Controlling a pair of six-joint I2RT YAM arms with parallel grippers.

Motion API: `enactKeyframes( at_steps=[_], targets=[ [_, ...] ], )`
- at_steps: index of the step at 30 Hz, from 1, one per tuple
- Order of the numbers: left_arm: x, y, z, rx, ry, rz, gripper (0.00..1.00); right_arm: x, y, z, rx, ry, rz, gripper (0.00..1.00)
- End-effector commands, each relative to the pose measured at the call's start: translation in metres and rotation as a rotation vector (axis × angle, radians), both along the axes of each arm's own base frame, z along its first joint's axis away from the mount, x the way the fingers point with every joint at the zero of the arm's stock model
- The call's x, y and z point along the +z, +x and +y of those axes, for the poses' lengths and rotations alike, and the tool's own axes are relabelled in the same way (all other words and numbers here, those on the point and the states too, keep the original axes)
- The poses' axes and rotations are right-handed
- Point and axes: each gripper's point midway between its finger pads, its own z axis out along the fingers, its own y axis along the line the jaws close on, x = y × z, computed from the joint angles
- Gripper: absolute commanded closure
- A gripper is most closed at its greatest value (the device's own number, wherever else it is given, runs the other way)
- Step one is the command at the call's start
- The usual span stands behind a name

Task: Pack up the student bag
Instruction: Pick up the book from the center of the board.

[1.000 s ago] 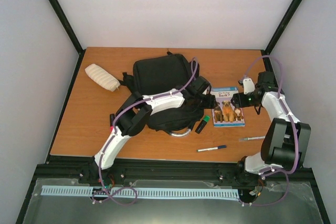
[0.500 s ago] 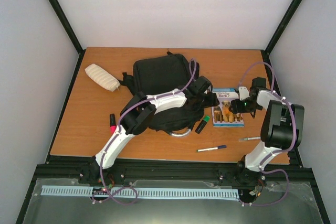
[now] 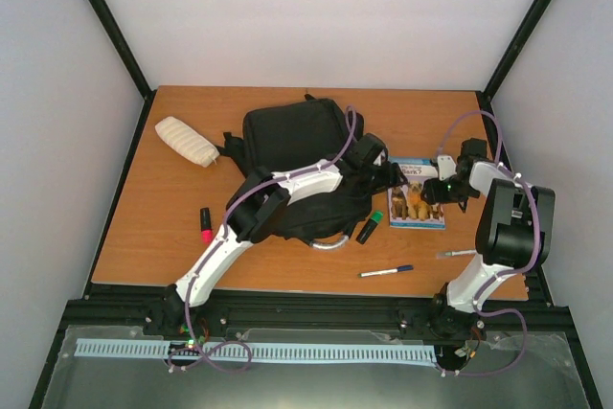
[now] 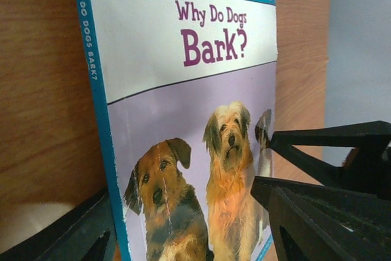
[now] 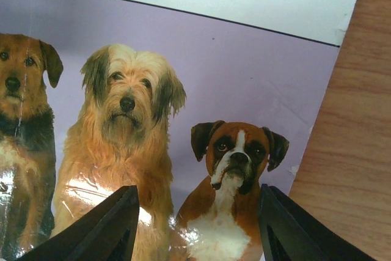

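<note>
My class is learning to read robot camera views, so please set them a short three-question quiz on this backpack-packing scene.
1. What title is printed on the book?
2. In the top view, which item lies left of the student bag? A. cream pouch B. pen C. green highlighter
3. True or false: in the wrist views, both arms' jaws stand open at the book.
Key: 1. Why Do Dogs Bark? 2. A 3. True
</note>
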Motion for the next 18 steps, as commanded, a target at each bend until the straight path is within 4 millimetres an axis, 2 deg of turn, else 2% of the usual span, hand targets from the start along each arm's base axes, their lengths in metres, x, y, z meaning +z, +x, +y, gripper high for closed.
enactKeyframes(
  at_steps=[1,7,11,18],
  targets=[
    [-0.035,-0.026,-0.017,-0.103,-0.056,0.101,0.33,-0.035,-0.029,0.01,0.013,0.046,0.146,0.46],
    [0.007,-0.035,-0.036,-0.166,-0.111,-0.016,0.47,-0.034,-0.029,0.01,0.013,0.043,0.14,0.46],
    [0.013,-0.035,-0.037,-0.163,-0.114,-0.033,0.57,-0.034,-0.029,0.009,0.011,0.036,0.137,0.45],
    [0.016,-0.036,-0.034,-0.156,-0.119,-0.038,0.88,-0.029,-0.029,0.009,0.01,0.037,0.12,0.45]
  ],
)
